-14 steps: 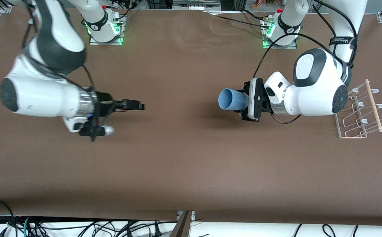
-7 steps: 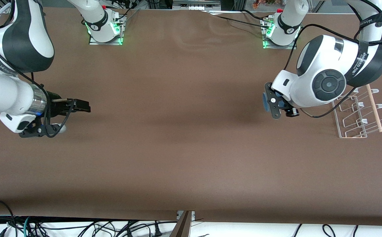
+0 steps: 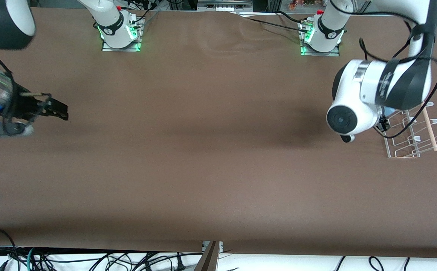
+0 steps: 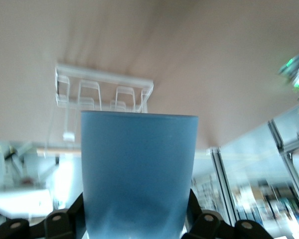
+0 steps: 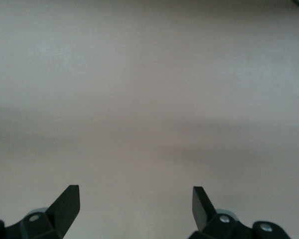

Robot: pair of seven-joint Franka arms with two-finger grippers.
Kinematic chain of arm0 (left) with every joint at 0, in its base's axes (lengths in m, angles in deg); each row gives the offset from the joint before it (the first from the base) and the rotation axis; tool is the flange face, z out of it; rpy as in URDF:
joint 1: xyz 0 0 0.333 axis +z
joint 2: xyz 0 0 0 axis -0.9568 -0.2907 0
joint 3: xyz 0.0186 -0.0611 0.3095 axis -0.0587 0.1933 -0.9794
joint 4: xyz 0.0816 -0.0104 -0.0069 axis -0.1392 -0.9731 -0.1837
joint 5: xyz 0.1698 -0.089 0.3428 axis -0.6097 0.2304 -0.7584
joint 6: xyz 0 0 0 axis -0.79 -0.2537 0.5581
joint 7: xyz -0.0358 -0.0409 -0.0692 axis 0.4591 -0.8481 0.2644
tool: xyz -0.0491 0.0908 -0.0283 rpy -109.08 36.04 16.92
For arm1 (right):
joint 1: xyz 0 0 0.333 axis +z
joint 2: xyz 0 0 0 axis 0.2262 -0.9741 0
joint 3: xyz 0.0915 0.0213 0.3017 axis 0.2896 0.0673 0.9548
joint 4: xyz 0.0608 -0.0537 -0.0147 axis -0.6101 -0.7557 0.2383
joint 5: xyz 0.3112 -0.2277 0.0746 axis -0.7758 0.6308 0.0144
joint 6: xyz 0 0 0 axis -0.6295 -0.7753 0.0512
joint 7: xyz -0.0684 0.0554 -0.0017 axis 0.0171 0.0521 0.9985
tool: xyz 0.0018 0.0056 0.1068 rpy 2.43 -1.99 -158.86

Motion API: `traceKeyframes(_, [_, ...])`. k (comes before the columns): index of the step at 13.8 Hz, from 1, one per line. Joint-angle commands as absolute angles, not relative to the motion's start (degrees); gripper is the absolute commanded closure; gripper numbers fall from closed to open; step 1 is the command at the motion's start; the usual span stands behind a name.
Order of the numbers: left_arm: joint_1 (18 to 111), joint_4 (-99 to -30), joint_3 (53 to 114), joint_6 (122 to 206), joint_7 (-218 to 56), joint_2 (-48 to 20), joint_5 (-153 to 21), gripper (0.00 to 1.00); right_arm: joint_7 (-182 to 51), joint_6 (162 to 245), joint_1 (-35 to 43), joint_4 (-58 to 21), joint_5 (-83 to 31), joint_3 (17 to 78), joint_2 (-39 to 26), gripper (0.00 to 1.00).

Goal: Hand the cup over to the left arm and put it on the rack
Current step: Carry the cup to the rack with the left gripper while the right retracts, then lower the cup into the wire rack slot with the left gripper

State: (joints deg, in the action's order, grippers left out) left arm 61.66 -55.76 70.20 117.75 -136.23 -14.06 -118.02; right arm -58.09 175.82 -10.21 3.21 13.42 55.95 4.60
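The light-blue cup (image 4: 139, 169) sits between the jaws of my left gripper (image 4: 138, 221), which is shut on its lower part. In the front view the left arm's wrist (image 3: 354, 114) hangs beside the rack (image 3: 407, 152) and hides the gripper; only a sliver of the cup (image 3: 388, 111) shows over the rack's edge. The rack (image 4: 104, 92) also shows in the left wrist view, past the cup's rim. The rack's wooden dowel (image 3: 428, 124) runs along its outer side. My right gripper (image 3: 58, 109) is open and empty over the table at the right arm's end, as the right wrist view (image 5: 135, 199) shows.
The brown table (image 3: 211, 158) spreads between the two arms. The arm bases (image 3: 120, 34) (image 3: 320, 35) with green lights stand along the table's edge farthest from the front camera. Cables (image 3: 90, 259) lie below the table's front edge.
The left arm has swung with the cup from mid-table over to the rack, turning its wrist. The right arm has drawn back, empty, toward its own end of the table.
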Motion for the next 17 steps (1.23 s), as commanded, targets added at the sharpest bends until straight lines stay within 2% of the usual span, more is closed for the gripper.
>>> traceKeyframes(1, [63.78, -57.06, 69.9, 114.63, -131.38, -18.13, -127.87, 0.92, -58.83, 177.08, -12.72, -2.92, 13.49, 56.35, 9.99, 0.0])
traceKeyframes(3, [64.74, -58.82, 69.9, 114.8, -128.04, -19.8, -136.4, 0.92, -59.0, 179.19, -12.72, -6.79, 15.06, 56.61, 11.75, 0.0])
traceKeyframes(6, [66.15, -58.82, 69.9, 115.07, -123.99, -23.31, -144.95, 0.92, -62.5, 179.11, -12.81, -7.07, 15.6, 56.61, 11.76, 0.0])
traceKeyframes(9, [68.44, -59.18, 69.9, 116.9, -122.75, -25.43, -148.21, 0.92, -61.73, 178.23, -12.55, -6.19, 14.89, 56.43, 10.79, 0.0])
traceKeyframes(12, [72.04, -61.19, 69.9, 123.05, -122.75, -25.52, -148.75, 0.88, -61.9, 178.23, -12.81, -6.1, 14.81, 56.35, 10.62, 0.0])
traceKeyframes(17, [75.29, -62.69, 69.98, 126.12, -122.31, -26.84, -153.32, 0.88, -62.08, 178.14, -12.81, -5.13, 14.72, 56.35, 10.18, 0.0])
